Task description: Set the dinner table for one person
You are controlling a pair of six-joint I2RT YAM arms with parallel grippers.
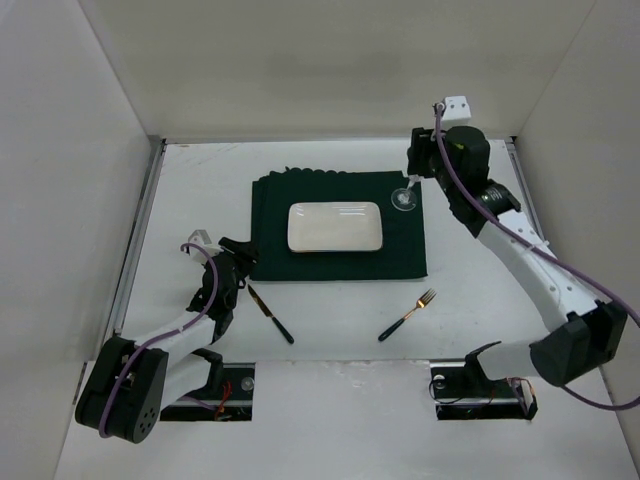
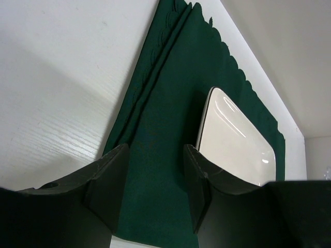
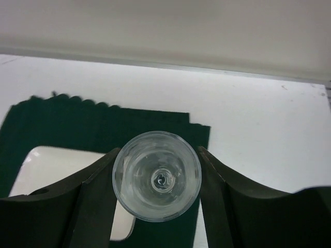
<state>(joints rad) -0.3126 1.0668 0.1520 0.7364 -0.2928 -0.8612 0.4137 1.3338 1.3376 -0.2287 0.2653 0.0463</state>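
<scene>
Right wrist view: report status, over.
Left end effector open, empty, by dark green cloth mat. Right end effector shut on clear round glass, mat's far right corner. Matte white tabletop: black-handled knife, black-handled fork off mat.

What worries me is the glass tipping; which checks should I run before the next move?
1. The glass sits centred in the right gripper, with both fingers touching it: ok.
2. The glass foot rests on the mat: cannot tell.
3. The glass stands clear of the plate: ok.
4. The left gripper is open and empty: ok.
5. The knife and fork are placed beside the plate: not ok, both lie on the bare dinner table, nearer than the mat.
</scene>
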